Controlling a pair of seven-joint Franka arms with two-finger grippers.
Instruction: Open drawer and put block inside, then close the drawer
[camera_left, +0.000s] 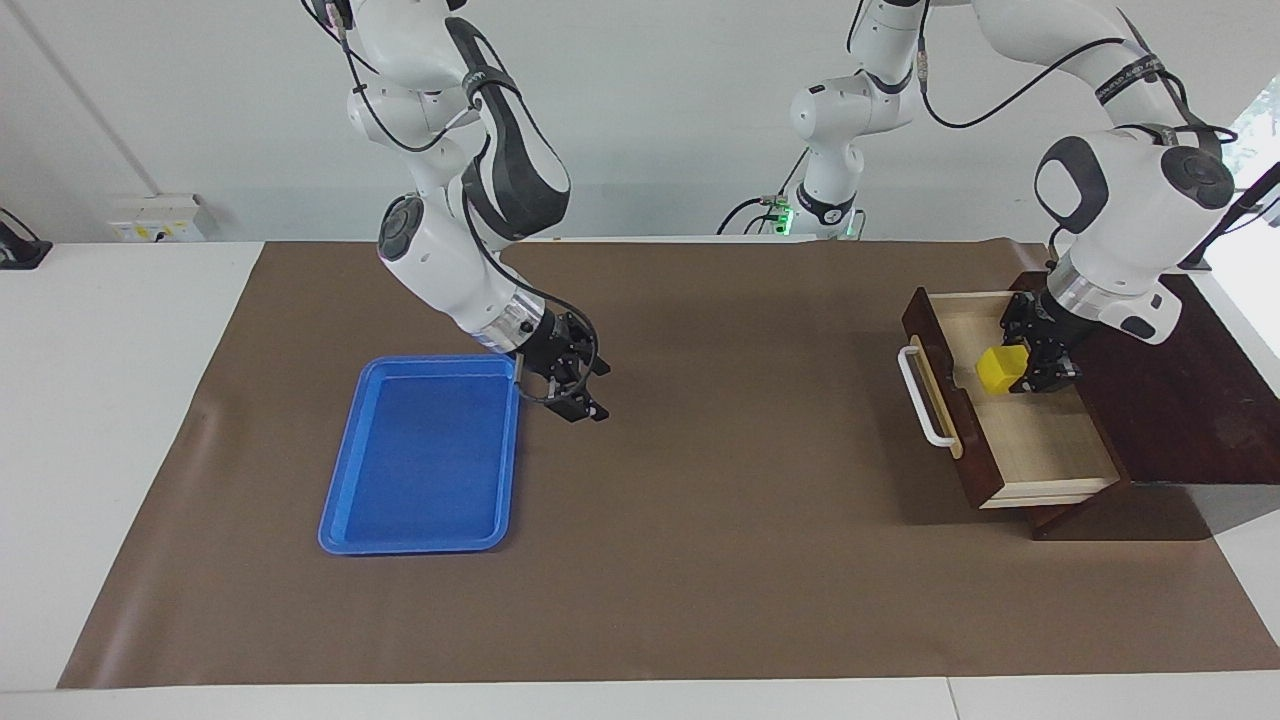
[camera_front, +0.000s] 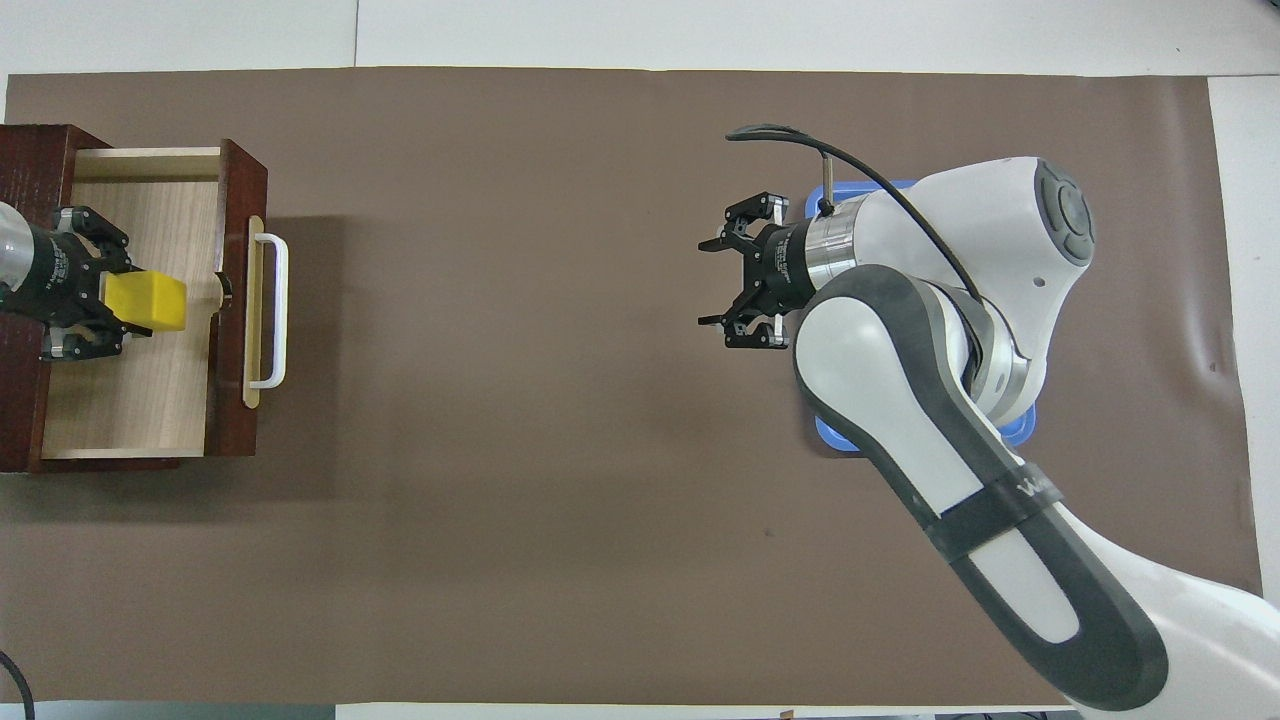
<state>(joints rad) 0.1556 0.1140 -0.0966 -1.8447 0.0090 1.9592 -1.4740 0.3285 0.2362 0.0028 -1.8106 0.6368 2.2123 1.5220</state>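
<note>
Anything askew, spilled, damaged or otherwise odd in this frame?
Nothing stands out. The drawer is open, the left gripper holds the block over it, and the right gripper is moving, open, beside the blue tray.

White rounded arm shells, dark grey joint panels, silver wrist rings, black skeletal grippers, looping black cables

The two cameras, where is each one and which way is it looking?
Facing view: high across the table, looking at the robots; both arms show in part, the left gripper holding the block over the open drawer, the right gripper moving beside the blue tray.
Overhead view: high above the robots' end, looking steeply down and forward; the right arm fills much of it, only the left gripper and wrist show.
Both share the drawer, block, tray, and both grippers, half a turn apart.
</note>
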